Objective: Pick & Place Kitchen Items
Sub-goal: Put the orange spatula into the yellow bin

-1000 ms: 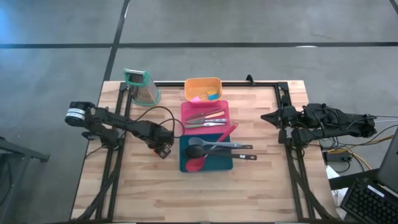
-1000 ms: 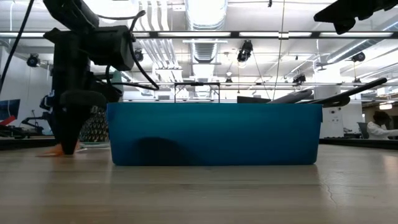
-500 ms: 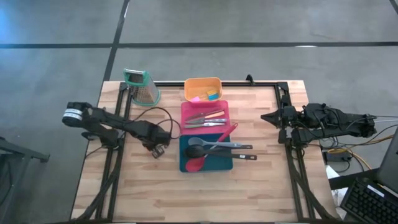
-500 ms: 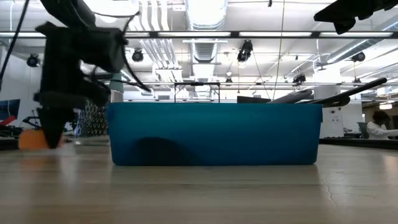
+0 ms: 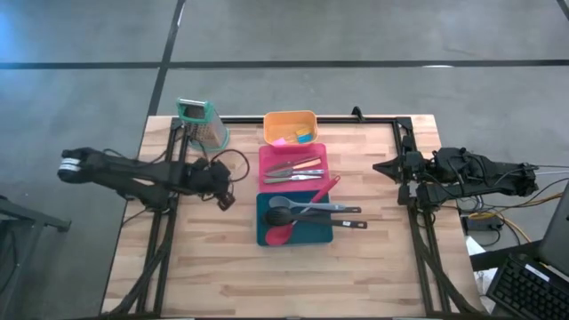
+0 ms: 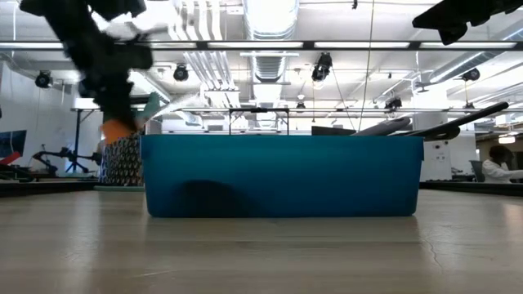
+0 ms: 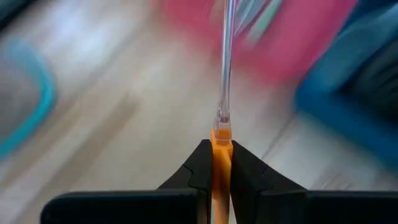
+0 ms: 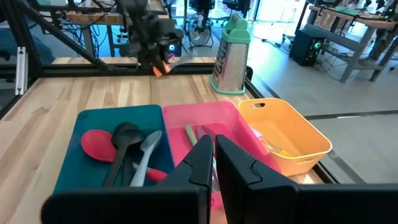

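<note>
The bench (image 5: 204, 267) carries three trays in a row down its middle: teal tray (image 5: 307, 233) nearest the front edge, pink tray (image 5: 313, 157) behind it, orange tray (image 5: 283, 119) at the back edge beside the grater (image 5: 204, 124).

The left gripper (image 5: 224, 200), raised above the bench's left half near the teal tray, is pinched on a slim orange-headed utensil (image 7: 221, 137) by its head alone. The long handle could be swung or twisted out of so narrow a pinch, or caught on a tray wall if lowered too shallowly.

The right gripper (image 8: 212, 163) is pressed together, empty, parked at the right edge.
</note>
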Tool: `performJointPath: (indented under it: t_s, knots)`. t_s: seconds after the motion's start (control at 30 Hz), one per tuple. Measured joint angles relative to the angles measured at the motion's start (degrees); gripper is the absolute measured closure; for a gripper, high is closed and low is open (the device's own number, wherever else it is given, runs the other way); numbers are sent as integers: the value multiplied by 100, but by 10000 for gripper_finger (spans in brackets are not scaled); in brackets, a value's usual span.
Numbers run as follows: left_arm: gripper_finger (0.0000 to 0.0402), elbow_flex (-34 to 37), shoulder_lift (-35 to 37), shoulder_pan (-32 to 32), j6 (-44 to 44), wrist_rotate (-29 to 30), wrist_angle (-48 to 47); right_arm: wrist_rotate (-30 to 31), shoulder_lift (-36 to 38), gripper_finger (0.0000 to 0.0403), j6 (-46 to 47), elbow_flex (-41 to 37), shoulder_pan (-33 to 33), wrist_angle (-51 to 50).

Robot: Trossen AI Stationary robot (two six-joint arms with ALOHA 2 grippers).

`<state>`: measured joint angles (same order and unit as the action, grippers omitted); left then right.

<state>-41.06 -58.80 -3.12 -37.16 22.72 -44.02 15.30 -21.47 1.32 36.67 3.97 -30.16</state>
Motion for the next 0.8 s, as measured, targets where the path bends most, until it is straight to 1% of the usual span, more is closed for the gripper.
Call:
performJointPath:
  t_s: [0.1,0.2,0.33,0.47,0.6,0.7,0.8]
  knots:
    - [373,-2,170,8,741,35,1103,19,0,390,0,0,0,-1]
    - [373,-64,184,8,1540,21,2142,32,0,390,0,0,0,0]
    - [373,-335,56,62,2610,17,3000,36,0,390,0,0,0,1]
    - [373,-715,-182,323,3458,14,3342,77,0,390,-18,0,0,1]
    - [373,-1224,-571,788,4031,15,3391,143,0,390,-53,-2,0,-1]
    - [373,-1655,-989,1168,4653,-32,3327,143,0,390,-172,-5,0,-1]
    - [373,-2172,-1474,1493,5128,-96,3025,143,0,390,-173,-11,-2,-1]
